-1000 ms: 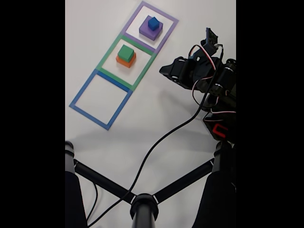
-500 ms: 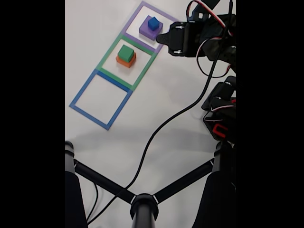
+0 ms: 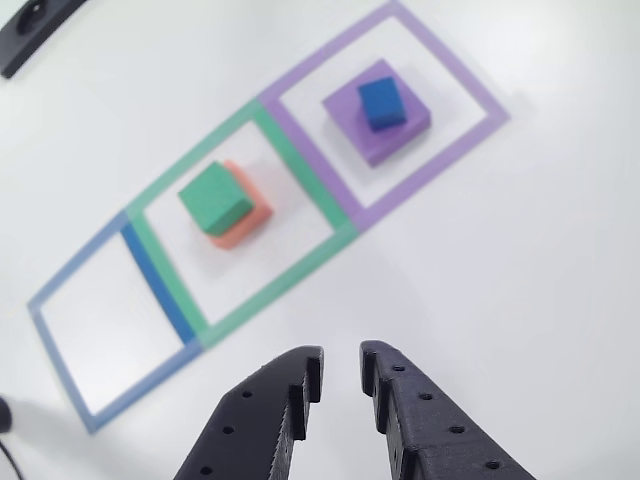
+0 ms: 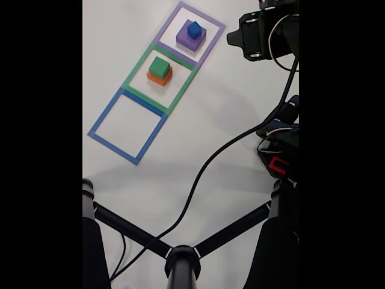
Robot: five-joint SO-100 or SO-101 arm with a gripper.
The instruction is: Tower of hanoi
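The tower of hanoi stands as two stacks. A small blue cube [image 3: 382,103] [image 4: 194,29] sits on the flat purple block [image 3: 397,141] [image 4: 187,43], inside the purple tape square [image 3: 450,60]. A green block [image 3: 215,198] [image 4: 159,66] rests on the salmon-orange block [image 3: 243,232] [image 4: 157,79], inside the green tape square [image 3: 280,285]. Nothing lies in the blue tape square [image 3: 160,292] [image 4: 127,126]. My gripper [image 3: 342,362] [image 4: 231,38] hovers off to the side of the squares, well away from both stacks. Its jaws stand a narrow gap apart with nothing between them.
In the fixed view, black stand legs [image 4: 180,259] spread across the near edge, and a black cable [image 4: 204,171] runs from them up to the arm. The arm's base [image 4: 281,153] sits at the right. A black object [image 3: 30,30] lies at the other view's top left corner.
In the fixed view the arm has swung from the table's right middle up toward the top right, beside the purple square. No block has moved.
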